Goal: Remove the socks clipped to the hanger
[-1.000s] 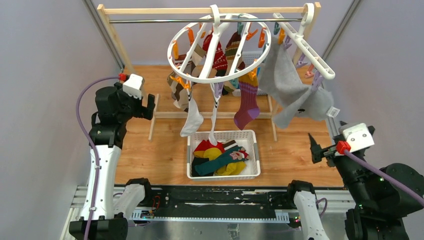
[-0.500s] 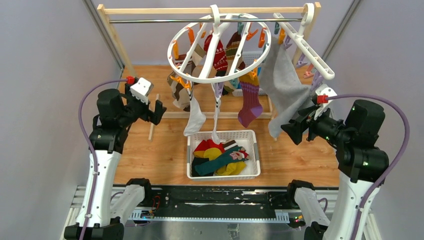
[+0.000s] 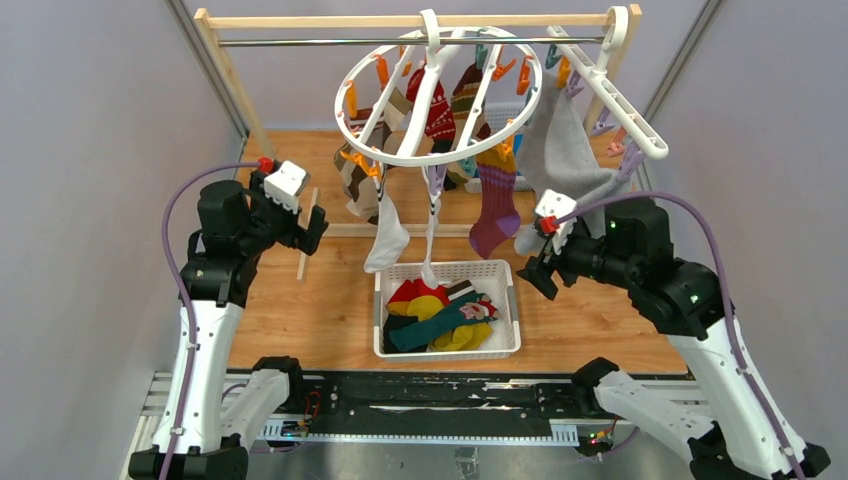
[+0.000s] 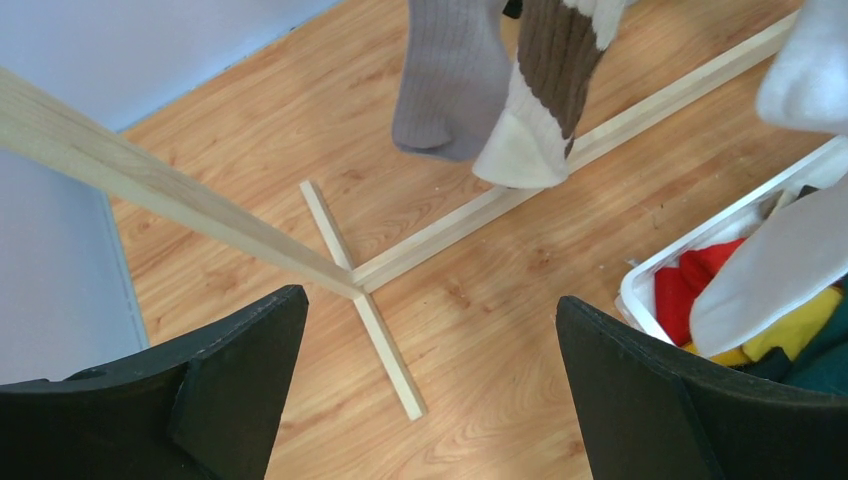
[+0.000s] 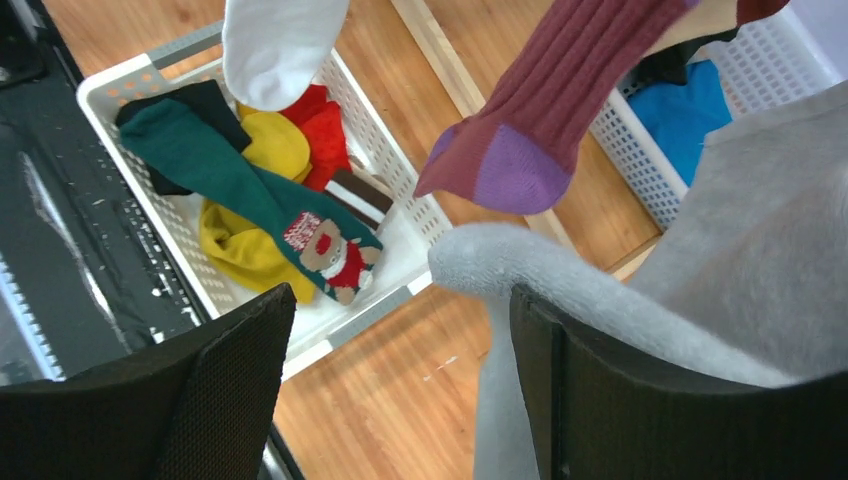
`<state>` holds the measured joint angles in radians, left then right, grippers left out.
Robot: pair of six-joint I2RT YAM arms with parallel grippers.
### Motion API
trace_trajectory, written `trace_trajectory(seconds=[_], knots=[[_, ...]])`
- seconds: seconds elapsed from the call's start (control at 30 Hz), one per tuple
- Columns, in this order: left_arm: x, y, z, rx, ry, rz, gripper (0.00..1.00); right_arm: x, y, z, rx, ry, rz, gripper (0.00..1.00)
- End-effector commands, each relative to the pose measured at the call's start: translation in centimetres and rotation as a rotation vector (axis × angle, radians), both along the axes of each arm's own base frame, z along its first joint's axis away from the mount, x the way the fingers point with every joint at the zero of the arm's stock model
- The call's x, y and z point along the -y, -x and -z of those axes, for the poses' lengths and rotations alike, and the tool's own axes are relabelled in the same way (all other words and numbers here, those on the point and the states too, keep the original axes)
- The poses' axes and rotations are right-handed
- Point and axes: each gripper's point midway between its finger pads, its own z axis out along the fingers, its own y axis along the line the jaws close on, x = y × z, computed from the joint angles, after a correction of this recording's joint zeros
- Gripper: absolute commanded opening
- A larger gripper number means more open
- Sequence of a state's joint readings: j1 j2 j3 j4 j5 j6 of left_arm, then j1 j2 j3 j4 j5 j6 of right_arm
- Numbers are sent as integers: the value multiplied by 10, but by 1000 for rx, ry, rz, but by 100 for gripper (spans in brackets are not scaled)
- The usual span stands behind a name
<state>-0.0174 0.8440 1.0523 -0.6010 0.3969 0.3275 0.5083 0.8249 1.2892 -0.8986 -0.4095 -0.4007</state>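
The round white hanger (image 3: 440, 158) hangs from the rail by its hook. Clipped to it are a purple-orange sock (image 3: 497, 205), a white sock (image 3: 385, 240), a brown-cream sock (image 3: 355, 185) and a red patterned sock (image 3: 440, 115). My left gripper (image 3: 312, 225) is open and empty, left of the socks. Its wrist view (image 4: 430, 297) shows a grey-beige sock (image 4: 450, 80) and the brown-cream sock (image 4: 545, 90) hanging ahead. My right gripper (image 3: 535, 270) is open, below and right of the purple-orange sock (image 5: 540, 130). The grey cloth (image 5: 740, 260) lies over its right finger (image 5: 620, 390).
A white basket (image 3: 385, 290) with loose socks stands under the hanger. The wooden rack's post (image 3: 230, 80) and foot (image 4: 370, 320) are near my left gripper. A straight white clip rack (image 3: 620, 100) holds the large grey cloth (image 3: 570, 160). A second basket (image 5: 790, 60) stands behind.
My right arm has swung down and left from the table's right edge to beside the basket, under the grey cloth. My left gripper has shifted slightly right towards the socks.
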Motion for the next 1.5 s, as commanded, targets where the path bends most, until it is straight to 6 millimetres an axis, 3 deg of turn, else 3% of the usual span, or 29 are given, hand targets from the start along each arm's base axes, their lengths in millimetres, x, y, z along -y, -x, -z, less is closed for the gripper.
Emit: trace_trajectory(seconds=[0.0,0.2,0.4,0.57,0.8,0.87,1.07,1.23,1.33,1.47], knots=[[-7,3,-3,16,-34,-29,100,-3,-22,-9,114,70,60,78],[6,22,-9,32,-5,43,100,-27,-29,-24,159,109,22,76],[32,44,4,-6,67,194,99,-61,-26,-56,200,-24,-78,76],[59,71,-10,3,101,330,100,-78,-28,-77,246,-106,-122,76],[95,93,-24,-15,37,526,99,-89,-42,-82,285,-77,-139,77],[102,91,-36,-5,41,536,99,-90,-42,-84,297,-73,-148,77],[111,58,-71,64,167,422,99,-101,-39,-83,238,-122,-194,76],[112,32,-110,101,309,296,98,-105,-44,-57,181,-116,-209,76],[118,30,-133,111,389,297,98,-102,-45,-45,160,-114,-211,76],[122,26,-151,116,440,272,97,-98,-44,-48,148,-131,-228,77]])
